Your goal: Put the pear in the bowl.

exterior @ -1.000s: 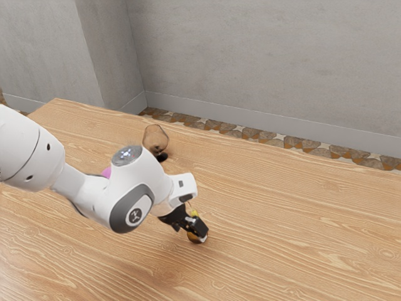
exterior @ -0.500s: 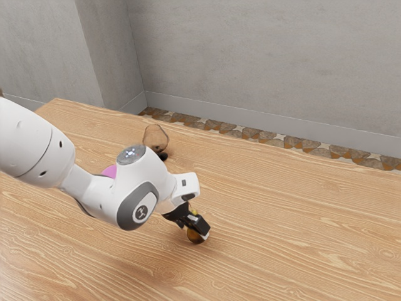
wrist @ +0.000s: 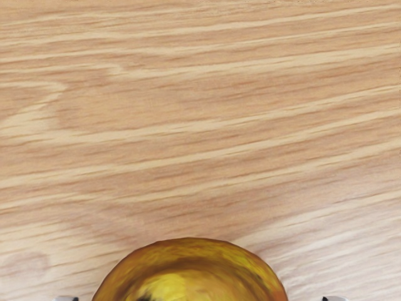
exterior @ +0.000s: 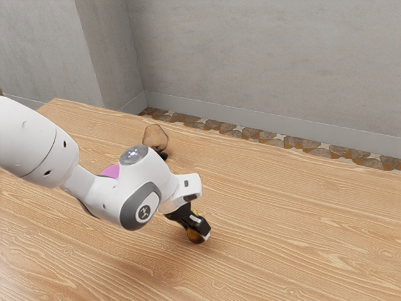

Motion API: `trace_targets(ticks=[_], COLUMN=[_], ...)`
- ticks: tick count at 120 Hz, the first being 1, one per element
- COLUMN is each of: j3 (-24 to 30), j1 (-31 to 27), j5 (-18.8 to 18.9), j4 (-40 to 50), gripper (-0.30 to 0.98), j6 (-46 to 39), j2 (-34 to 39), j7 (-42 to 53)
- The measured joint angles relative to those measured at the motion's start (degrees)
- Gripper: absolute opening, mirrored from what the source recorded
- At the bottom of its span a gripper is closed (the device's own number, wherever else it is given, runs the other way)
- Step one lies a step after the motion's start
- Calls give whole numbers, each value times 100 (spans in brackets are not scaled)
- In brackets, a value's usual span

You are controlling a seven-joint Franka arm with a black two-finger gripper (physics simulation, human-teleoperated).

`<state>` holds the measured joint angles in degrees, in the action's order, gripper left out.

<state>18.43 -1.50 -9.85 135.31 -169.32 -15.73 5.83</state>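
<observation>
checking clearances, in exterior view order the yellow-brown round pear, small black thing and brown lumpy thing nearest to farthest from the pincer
1. pear, right at the pincer
2. black thing, toward the wall
3. brown thing, just beyond it

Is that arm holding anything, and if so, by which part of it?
It can't be told: the gripper is down at the pear, but whether it grips it isn't clear.

A wood-grained tabletop (exterior: 301, 232) is stretching out in pale and tan streaks. On it a yellow-brown pear (exterior: 194, 236) is resting, a brown rounded object (exterior: 155, 137) is sitting near a small black thing (exterior: 163, 155), and a pink object (exterior: 111, 171) is lying partly hidden.
</observation>
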Motion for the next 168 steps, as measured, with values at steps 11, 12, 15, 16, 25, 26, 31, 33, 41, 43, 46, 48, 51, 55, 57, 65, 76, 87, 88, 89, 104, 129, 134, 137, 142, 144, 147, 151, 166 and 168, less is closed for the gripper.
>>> trace_targets(ticks=[11,12,15,16,25,26,31,33,41,43,46,48,51,55,57,65,76,87,88,89,104,129,134,137,142,144,147,151,166,168], j3=[-5,-6,-6,-6,-6,-6,-6,-6,-6,-6,-7,-7,-7,-7,-7,-16,-24,-24,-24,-24,-25,-25,-29,-32,-41,-46,-81,-130,-371,-412], j1=[-1,-1,-1,-1,0,0,0,0,0,0,0,0,0,0,0,-4,-1,0,0,0,0,-4,-6,-8,-12,-13,-7,-11,-18,-20], j5=[-13,-15,-19,-20,-31,-34,-48,-55,-82,-88,-98,-107,-120,-133,-138,-160,-182,-193,-194,-195,-206,-204,-200,-194,-182,-174,-147,-105,0,14], j4=[-24,-25,-27,-27,-29,-29,-29,-29,-30,-30,-30,-30,-30,-30,-30,-30,-30,-30,-30,-30,-37,-15,-13,-12,-12,-13,-19,-25,-131,-155], gripper=[47,47,47,47,46,46,45,45,44,44,44,44,44,43,43,41,38,36,36,36,34,30,29,28,28,27,27,26,27,27], j6=[2,2,2,2,5,5,9,11,19,22,25,27,29,33,35,43,63,80,81,82,105,177,205,229,277,302,342,388,580,615], j2=[-9,-10,-11,-11,-10,-9,-9,-10,-12,-13,-13,-13,-13,-14,-15,-23,-24,-22,-22,-23,-3,212,283,336,421,451,485,511,577,584], j7=[23,25,31,33,48,50,58,61,73,76,79,82,86,90,93,101,111,119,120,121,130,140,143,145,147,148,149,157,229,243])
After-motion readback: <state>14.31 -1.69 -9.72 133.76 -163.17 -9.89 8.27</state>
